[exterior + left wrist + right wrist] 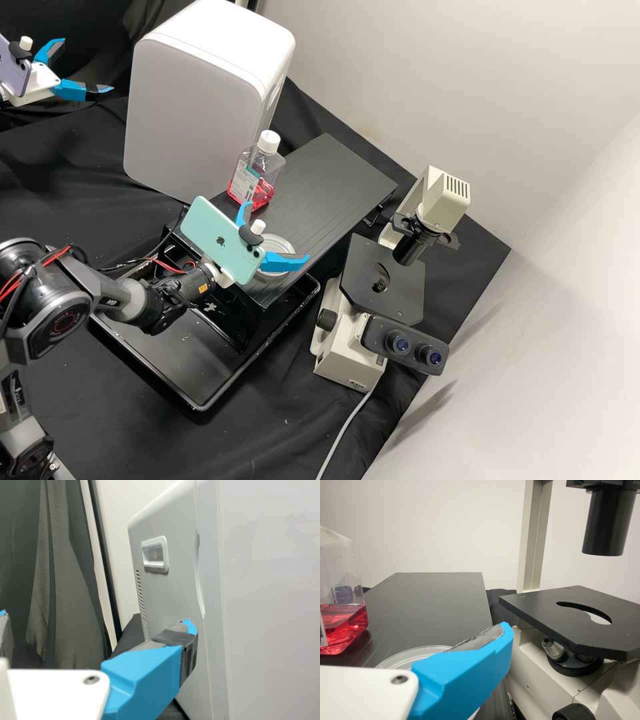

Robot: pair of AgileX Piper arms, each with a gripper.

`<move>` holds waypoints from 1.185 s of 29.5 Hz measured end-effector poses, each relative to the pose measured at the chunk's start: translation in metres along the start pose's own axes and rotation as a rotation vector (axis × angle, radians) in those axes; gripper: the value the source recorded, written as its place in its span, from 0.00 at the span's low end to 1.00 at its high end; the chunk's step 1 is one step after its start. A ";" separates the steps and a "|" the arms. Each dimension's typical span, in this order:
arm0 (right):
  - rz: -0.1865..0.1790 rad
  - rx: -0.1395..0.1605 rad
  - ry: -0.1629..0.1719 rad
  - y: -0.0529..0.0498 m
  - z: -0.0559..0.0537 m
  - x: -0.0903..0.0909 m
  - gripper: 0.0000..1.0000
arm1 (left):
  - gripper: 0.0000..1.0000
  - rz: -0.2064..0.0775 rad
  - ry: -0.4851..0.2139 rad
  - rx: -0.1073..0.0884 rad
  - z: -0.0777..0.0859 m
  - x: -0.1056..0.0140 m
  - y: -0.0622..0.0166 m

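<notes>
Petri dish [279, 248] sits on the near end of the black raised platform [333, 177], just in front of the culture flask [255, 175] with red liquid and a white cap. Flask and dish are close but apart.

Right gripper [267, 239] is right over the dish, jaws wide apart. One blue finger sits on the flask side and the other on the near side, so the dish lies between them. Nothing is clamped. Can't tell whether either finger touches the rim. In the right wrist view the dish [412, 656] lies just behind its own blue finger [470, 662], flask [340, 615] off to one side, microscope stage [570, 617] on the other.

Inverted microscope [373, 313] stands beside the platform, near the dish but not touching it. Black tray [193, 380] lies under the right arm.

Left gripper [70, 67] is well away from the dish, up beside the white cabinet [207, 93], fingers spread, holding nothing. Left wrist view shows the cabinet side [170, 590] with a recessed handle.
</notes>
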 end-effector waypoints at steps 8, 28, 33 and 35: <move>0.000 0.000 0.000 0.000 0.000 0.000 1.00 | 1.00 0.000 0.000 0.000 0.000 0.000 0.0000; 0.000 0.000 0.000 0.000 0.000 0.000 1.00 | 1.00 -0.013 -0.142 -0.069 0.061 -0.008 -0.0182; 0.000 0.000 0.000 0.000 0.000 0.000 1.00 | 1.00 -0.001 -0.245 -0.058 0.085 -0.023 -0.0382; 0.000 0.000 0.000 0.000 0.000 0.000 1.00 | 1.00 -0.034 -0.268 -0.061 0.091 -0.029 -0.0465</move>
